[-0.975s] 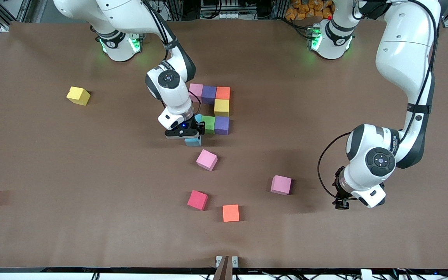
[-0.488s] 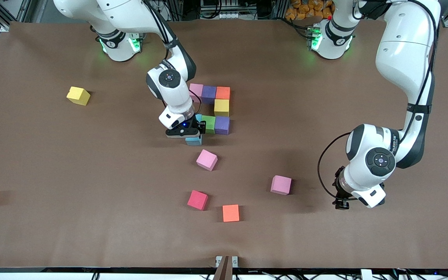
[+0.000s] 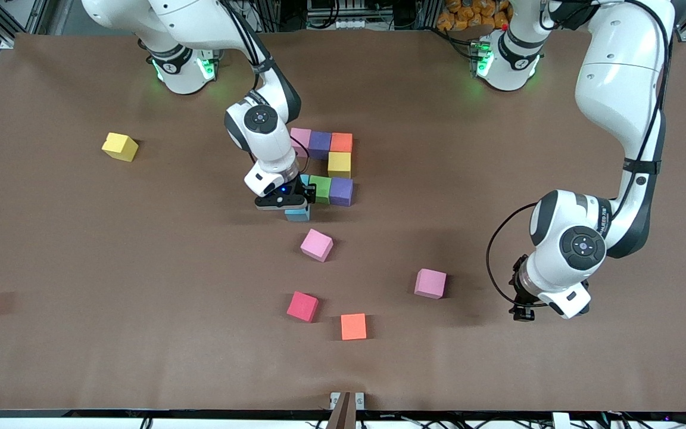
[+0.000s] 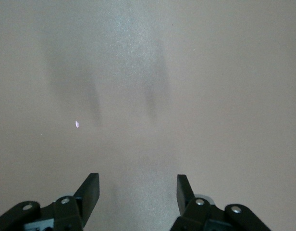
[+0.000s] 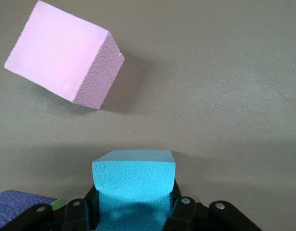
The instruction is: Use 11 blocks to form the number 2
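1. The light is bright and even, and it comes from above.
2. The brown table (image 3: 81,238) has no glare.
3. Each block has a small soft shadow beside it.
4. Two long, blurry shadows lie on the table in the left wrist view.
5. The blue block (image 5: 133,180) looks sharp up close, and its grainy skin shows.
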{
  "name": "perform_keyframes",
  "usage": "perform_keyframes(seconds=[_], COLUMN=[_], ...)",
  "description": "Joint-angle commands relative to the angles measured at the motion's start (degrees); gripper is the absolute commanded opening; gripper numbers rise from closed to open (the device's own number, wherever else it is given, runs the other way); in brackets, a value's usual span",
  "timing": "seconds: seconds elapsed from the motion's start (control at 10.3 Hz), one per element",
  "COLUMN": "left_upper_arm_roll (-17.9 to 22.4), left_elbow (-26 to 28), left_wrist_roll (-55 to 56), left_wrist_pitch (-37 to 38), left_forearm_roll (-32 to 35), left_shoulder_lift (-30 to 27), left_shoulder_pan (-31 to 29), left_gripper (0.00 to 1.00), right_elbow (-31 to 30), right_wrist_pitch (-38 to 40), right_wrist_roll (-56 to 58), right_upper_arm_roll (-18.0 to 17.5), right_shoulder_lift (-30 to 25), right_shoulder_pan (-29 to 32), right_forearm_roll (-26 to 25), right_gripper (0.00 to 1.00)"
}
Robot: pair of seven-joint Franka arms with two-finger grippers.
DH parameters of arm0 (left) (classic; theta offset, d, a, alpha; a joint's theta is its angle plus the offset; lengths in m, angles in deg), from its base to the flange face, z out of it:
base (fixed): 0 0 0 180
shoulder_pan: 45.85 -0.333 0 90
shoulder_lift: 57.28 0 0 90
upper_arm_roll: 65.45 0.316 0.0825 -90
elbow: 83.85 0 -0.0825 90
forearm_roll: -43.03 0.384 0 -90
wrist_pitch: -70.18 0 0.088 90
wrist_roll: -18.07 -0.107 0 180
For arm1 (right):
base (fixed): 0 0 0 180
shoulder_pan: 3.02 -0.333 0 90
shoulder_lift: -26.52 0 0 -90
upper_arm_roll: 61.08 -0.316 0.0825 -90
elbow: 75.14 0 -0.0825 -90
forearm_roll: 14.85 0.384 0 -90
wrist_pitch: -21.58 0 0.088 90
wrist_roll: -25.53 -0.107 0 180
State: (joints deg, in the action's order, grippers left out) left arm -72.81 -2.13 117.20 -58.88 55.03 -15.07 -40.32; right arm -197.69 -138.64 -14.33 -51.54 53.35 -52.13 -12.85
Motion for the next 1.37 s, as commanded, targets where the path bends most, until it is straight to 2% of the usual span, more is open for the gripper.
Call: perform_keyframes(seconds=[0.0,0.39,0.49,0.59,0.98,1.07,1.17,1.27], left_upper_arm_roll=[0.3,0.3,0.3,0.3,0.3,0.3,0.3,0.3], left_elbow=[-0.7,-0.7,-0.7,-0.7,-0.7,-0.7,-0.7,-0.7], left_wrist_roll=[-0.2,-0.1,-0.1,-0.1,-0.2,-0.2,-0.2,-0.2], left_wrist_pitch=[-0.1,-0.1,-0.1,-0.1,-0.2,-0.1,-0.2,-0.1], left_forearm_roll=[0.4,0.4,0.4,0.4,0.4,0.4,0.4,0.4], left_shoulder_lift=[0.3,0.3,0.3,0.3,0.3,0.3,0.3,0.3], left_shoulder_pan=[0.4,0.4,0.4,0.4,0.4,0.4,0.4,0.4], left_gripper=[0.73,0.73,0.73,0.73,0.73,0.73,0.73,0.73], right_elbow=[-2.4,-2.4,-2.3,-2.3,-2.3,-2.3,-2.3,-2.2], right_wrist_pitch=[0.7,0.7,0.7,0.7,0.7,0.7,0.7,0.5], right_wrist_roll=[-1.6,-1.3,-1.3,-1.3,-1.4,-1.3,-1.4,-1.3], right_upper_arm_roll=[-0.2,-0.2,-0.2,-0.2,-0.1,-0.1,-0.1,-0.1], right_shoulder_lift=[-1.6,-1.6,-1.6,-1.6,-1.5,-1.5,-1.4,-1.3], right_shoulder_pan=[-0.4,-0.2,-0.2,-0.2,0.1,0.1,0.2,0.2], right_forearm_roll=[-1.1,-1.2,-1.2,-1.2,-2.3,-2.3,-2.3,-2.5], right_gripper=[0.19,0.20,0.24,0.34,0.47,0.59,0.67,1.00])
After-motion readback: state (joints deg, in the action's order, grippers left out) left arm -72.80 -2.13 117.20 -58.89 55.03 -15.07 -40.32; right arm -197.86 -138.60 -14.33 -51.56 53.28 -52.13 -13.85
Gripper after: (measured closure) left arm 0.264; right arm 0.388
